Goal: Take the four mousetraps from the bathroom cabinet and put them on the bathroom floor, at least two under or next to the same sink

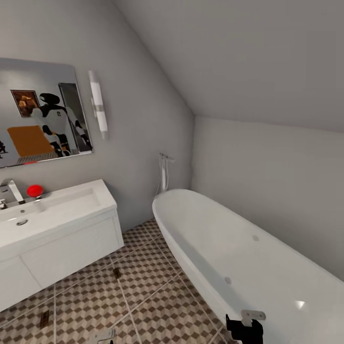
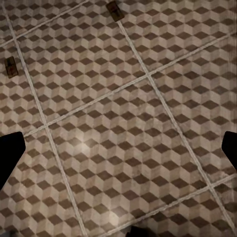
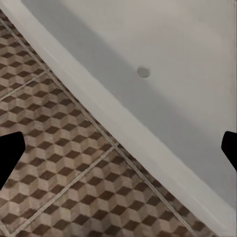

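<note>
Two small flat wooden mousetraps lie on the cube-patterned brown, beige and white tiled bathroom floor point(image 1: 143, 286). One mousetrap point(image 1: 116, 273) sits in front of the white wall-hung vanity unit point(image 1: 71, 248), near its outer corner; the second mousetrap point(image 1: 44, 318) lies further along, just off the front of the same vanity with its basin and chrome tap. A white oval bathtub point(image 1: 248, 258) fills the other side of the room.

In the left wrist view the same pair shows: one trap point(image 2: 115, 10) and the other point(image 2: 10, 67), both well ahead of the left claw point(image 2: 118, 148), whose dark fingers point(image 2: 10, 155) stand wide apart with nothing between them. The right claw point(image 3: 118, 148) is likewise spread wide and empty, hovering over the floor beside the tub's rim.

Both traps lie toward the vanity, away from the tub, so the left arm is judged the nearer one. Each board's long axis seems to run roughly from the vanity outward across the floor; which end carries the spring is too small to tell.

With two traps seemingly down by the sink, the remaining two would have to come from the cabinet.
</note>
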Motion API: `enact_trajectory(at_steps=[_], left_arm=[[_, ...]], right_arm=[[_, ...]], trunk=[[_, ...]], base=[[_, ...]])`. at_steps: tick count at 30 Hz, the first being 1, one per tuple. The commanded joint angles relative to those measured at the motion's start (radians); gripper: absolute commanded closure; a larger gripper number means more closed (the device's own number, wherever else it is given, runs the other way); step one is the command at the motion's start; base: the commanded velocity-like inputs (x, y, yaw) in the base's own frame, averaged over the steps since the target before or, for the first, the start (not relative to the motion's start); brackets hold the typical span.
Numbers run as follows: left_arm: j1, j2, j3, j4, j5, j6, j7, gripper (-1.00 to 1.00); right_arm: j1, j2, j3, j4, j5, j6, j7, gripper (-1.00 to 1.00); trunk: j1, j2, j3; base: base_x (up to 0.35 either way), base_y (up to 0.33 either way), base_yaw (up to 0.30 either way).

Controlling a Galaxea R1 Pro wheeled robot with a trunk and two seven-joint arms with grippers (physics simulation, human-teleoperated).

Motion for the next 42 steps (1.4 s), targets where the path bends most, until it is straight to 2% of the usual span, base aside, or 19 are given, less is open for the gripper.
enact_trajectory(at_steps=[1,3,4,5,8,12,13,16,21,42], left_arm=[[-0.002,0.000,-0.003,0.004,0.010,-0.009,-0.001,-1.00],[-0.002,0.000,-0.002,0.004,0.017,-0.010,0.000,-1.00],[-0.002,0.001,-0.002,0.004,0.035,-0.011,0.000,-1.00],[-0.002,0.004,-0.001,0.004,0.070,-0.012,0.001,-1.00],[-0.002,0.011,-0.002,0.004,0.102,-0.014,0.001,-1.00],[-0.002,0.016,-0.002,0.004,0.120,-0.015,0.001,-1.00],[-0.002,0.017,-0.002,0.004,0.124,-0.016,0.001,-1.00],[-0.002,0.015,-0.003,0.004,0.125,-0.019,0.001,-1.00],[-0.002,0.013,-0.004,0.004,0.124,-0.024,0.001,-1.00],[-0.002,0.016,-0.003,0.004,0.125,-0.027,0.000,-1.00]], right_arm=[[-0.002,-0.001,-0.005,0.005,0.011,-0.006,-0.007,-1.00],[-0.002,-0.001,-0.005,0.005,0.011,-0.005,-0.007,-1.00],[-0.002,-0.001,-0.005,0.006,0.011,-0.005,-0.006,-1.00],[0.000,-0.001,-0.005,0.006,0.011,-0.005,-0.006,-1.00],[0.004,-0.001,-0.005,0.006,0.011,-0.005,-0.005,-1.00],[0.018,-0.002,-0.006,0.006,0.010,-0.006,-0.006,-1.00],[0.025,-0.010,-0.006,0.006,0.009,-0.006,-0.006,-1.00],[0.034,-0.022,-0.006,0.006,0.009,-0.007,-0.006,-1.00],[0.038,-0.026,-0.006,0.005,0.010,-0.007,-0.007,-1.00],[0.040,-0.027,-0.006,0.005,0.011,-0.008,-0.007,-1.00]], trunk=[[0.001,-0.002,-0.002],[0.001,-0.002,-0.002],[0.001,-0.002,-0.002],[0.001,-0.002,-0.002],[0.001,-0.002,-0.002],[0.001,-0.002,-0.002],[0.001,-0.002,-0.002],[0.001,-0.002,-0.002],[0.001,-0.002,-0.002],[0.001,-0.002,-0.002]], base=[[0.000,0.000,-0.263],[0.000,0.000,-0.263],[0.000,0.000,-0.263],[0.000,0.000,-0.263],[0.000,0.000,-0.263],[0.000,0.000,-0.263],[0.000,0.000,-0.263],[0.000,0.000,-0.263],[0.000,0.000,-0.263],[0.000,0.000,-0.260]])
